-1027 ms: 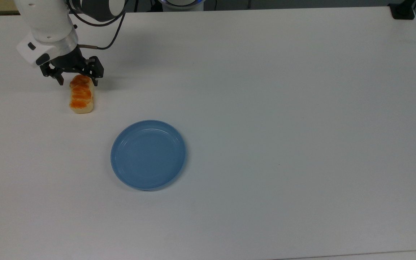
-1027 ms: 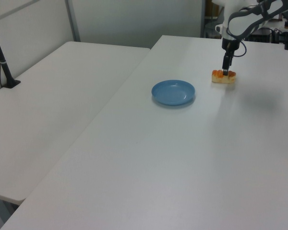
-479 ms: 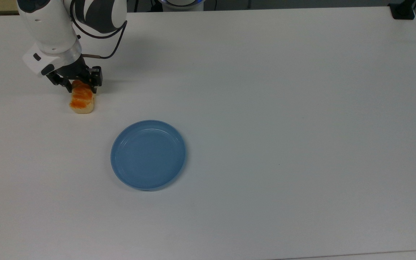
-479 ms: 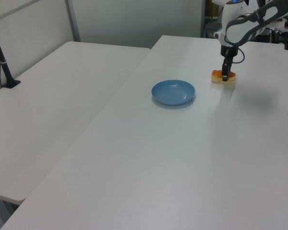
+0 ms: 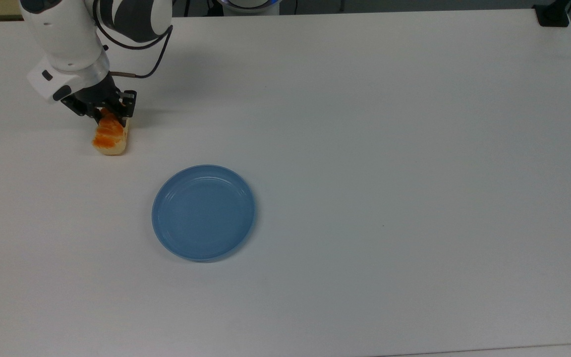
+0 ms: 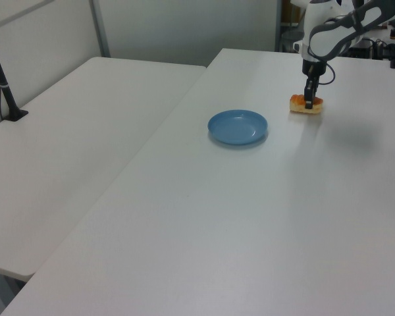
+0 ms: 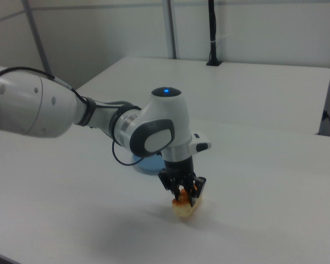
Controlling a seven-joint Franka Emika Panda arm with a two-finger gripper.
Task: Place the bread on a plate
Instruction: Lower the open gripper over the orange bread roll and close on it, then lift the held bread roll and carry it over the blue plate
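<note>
Claw (image 5: 108,113): clamped around the bread near its middle, fingers closed in from the wider spread of a second ago; pointing straight down in the left view (image 6: 309,100) and the right view (image 7: 185,193).
Change: dropped from just above the loaf to around it, then pinched shut; wrist now drawn a touch toward the top view's left.
Bread (image 5: 109,136): near the desk's far-left corner in the top view, gripped near its middle; one end swung slightly toward the top view's left compared with half a second ago, so likely tipped or just starting to lift; hard to tell whether clear of the desk. Seen under the claw in the left view (image 6: 305,104) and the right view (image 7: 182,209).
Meaning: grasp looks made, carry not yet begun.
Risk: grip on a long loaf, so sagging or twisting out of the fingers seems possible during the lift.
Plate (image 5: 203,212): blue, bare, well apart from the loaf, nearer the middle of the desk; in the left view (image 6: 237,127) to the left of the bread; in the right view (image 7: 149,164) partly behind the arm.
Desk (image 5: 389,148): white, plain path between loaf and plate.
Next: lift clear, cross to above the plate, lower, let go.
</note>
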